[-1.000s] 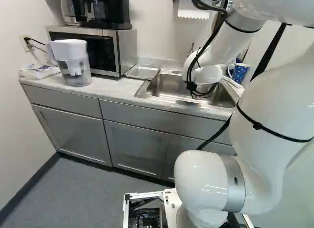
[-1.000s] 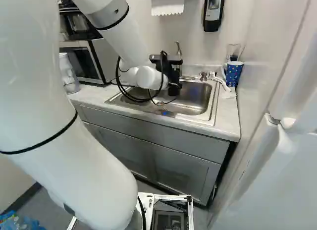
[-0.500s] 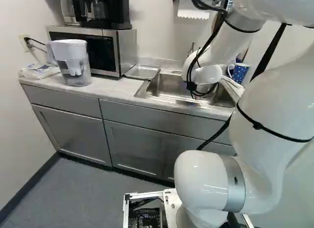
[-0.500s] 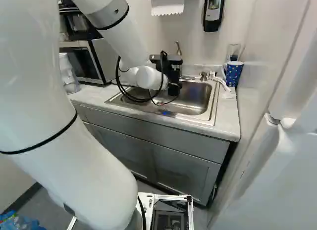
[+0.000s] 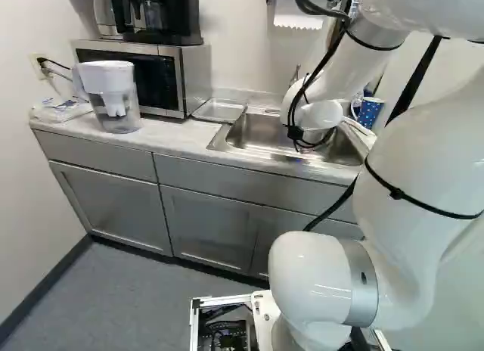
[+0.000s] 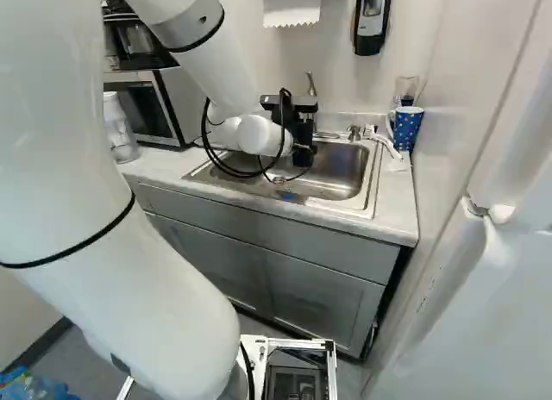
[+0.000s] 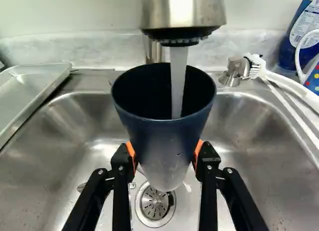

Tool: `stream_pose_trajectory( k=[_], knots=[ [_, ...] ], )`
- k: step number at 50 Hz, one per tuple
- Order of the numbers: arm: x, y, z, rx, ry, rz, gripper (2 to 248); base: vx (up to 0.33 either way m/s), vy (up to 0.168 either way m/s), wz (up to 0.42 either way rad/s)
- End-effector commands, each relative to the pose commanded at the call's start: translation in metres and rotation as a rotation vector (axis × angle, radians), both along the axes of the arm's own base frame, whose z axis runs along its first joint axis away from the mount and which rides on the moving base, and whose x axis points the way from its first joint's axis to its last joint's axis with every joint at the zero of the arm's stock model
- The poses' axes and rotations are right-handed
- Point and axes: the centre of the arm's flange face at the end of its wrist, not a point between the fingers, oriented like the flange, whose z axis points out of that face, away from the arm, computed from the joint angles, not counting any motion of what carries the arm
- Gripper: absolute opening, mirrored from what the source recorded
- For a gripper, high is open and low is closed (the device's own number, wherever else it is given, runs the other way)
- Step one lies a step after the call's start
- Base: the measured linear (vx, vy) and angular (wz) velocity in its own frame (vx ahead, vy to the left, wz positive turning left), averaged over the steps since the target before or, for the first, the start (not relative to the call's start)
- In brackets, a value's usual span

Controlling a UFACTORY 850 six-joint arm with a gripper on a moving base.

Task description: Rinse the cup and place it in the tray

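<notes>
Below the faucet point(image 7: 182, 9), the hand point(image 6: 304, 150) is clamped on the dark blue tumbler point(image 7: 164, 141), and water point(image 7: 177, 86) is running into it.

Gray base cabinets point(image 5: 212, 222) w/ pale countertop point(image 5: 174, 139); at L, clear pitcher point(image 5: 119, 109) w/ white top; beside it, microwave point(image 5: 162, 79), coffee maker point(image 5: 166, 18) atop; metal tray point(image 5: 219, 110) betw. microwave & s/s sink point(image 5: 265, 156); white arm point(image 5: 416, 154) at R, its far end over sink; blue dotted mug point(image 5: 370, 111) beyond; paper towel point(image 5: 297, 15) hanging above.
</notes>
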Motion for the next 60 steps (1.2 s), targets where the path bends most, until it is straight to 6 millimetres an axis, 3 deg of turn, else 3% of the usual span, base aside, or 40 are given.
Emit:
stream_pose_trajectory(
  k=[60],
  knots=[
    [0.0, 0.0, 0.0, 0.0, 0.0, 0.0, 124, 0.0, 0.0, 0.0]
  ],
)
